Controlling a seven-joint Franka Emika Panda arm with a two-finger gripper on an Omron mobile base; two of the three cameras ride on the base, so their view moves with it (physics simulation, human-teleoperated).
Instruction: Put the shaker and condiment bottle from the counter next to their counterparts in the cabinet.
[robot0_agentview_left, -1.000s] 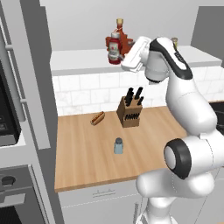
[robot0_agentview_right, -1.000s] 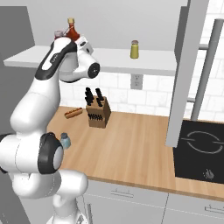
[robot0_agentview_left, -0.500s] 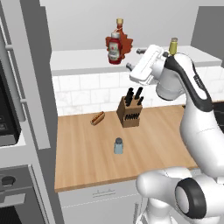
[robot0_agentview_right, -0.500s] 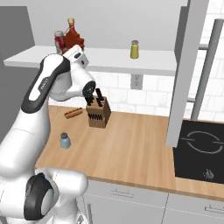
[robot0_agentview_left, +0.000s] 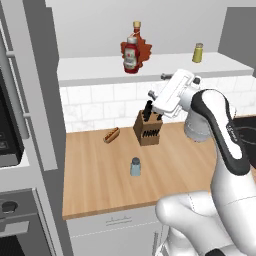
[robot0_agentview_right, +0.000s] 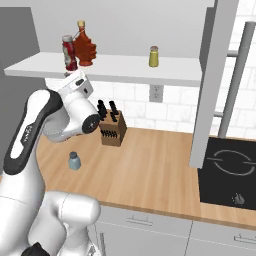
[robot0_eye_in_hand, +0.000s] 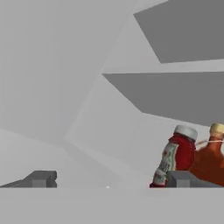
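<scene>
Wooden tabletop (robot0_agentview_left: 100, 175) carries the shaker (robot0_agentview_left: 135, 166) upright near its front, low and well apart from the hand (robot0_agentview_left: 152, 95), which hangs spread and empty above the knife block (robot0_agentview_left: 148, 129). Farther back on the cabinet (robot0_agentview_left: 100, 67) shelf the condiment bottle (robot0_agentview_left: 130, 56) stands just beside the maple-leaf bottle (robot0_agentview_left: 141, 46); the olive shaker (robot0_agentview_left: 198, 52) sits well apart, so I judge the next reach goes down and forward
</scene>
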